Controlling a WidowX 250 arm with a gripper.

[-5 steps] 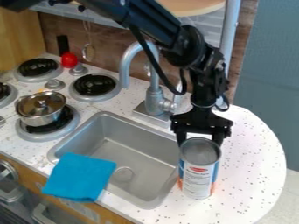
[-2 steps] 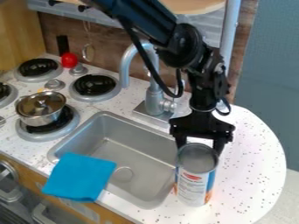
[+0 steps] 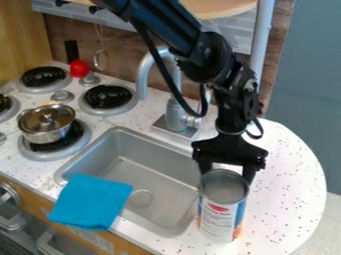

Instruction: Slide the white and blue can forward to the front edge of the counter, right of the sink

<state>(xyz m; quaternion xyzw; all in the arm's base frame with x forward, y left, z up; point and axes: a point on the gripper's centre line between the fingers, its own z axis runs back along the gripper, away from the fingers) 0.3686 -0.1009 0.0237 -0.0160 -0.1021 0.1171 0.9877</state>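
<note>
At the right of the counter, the black gripper (image 3: 226, 172) points down just behind a tall can (image 3: 218, 219). Its two fingers stand apart near the can's far rim, their lower ends hidden behind the can. The can is upright, with a grey top and a white, blue and orange label. It stands by the sink's right edge, and the gripper appears to touch its far side.
The grey sink (image 3: 166, 174) lies left of the can, with a blue cloth (image 3: 90, 201) over its front-left corner. Behind stands the faucet (image 3: 176, 112). A lidded metal pot (image 3: 45, 130) sits on a burner at the left.
The gripper has come somewhat nearer the counter's front edge. The can has shifted the same way and slightly left, and its label has turned a little.
</note>
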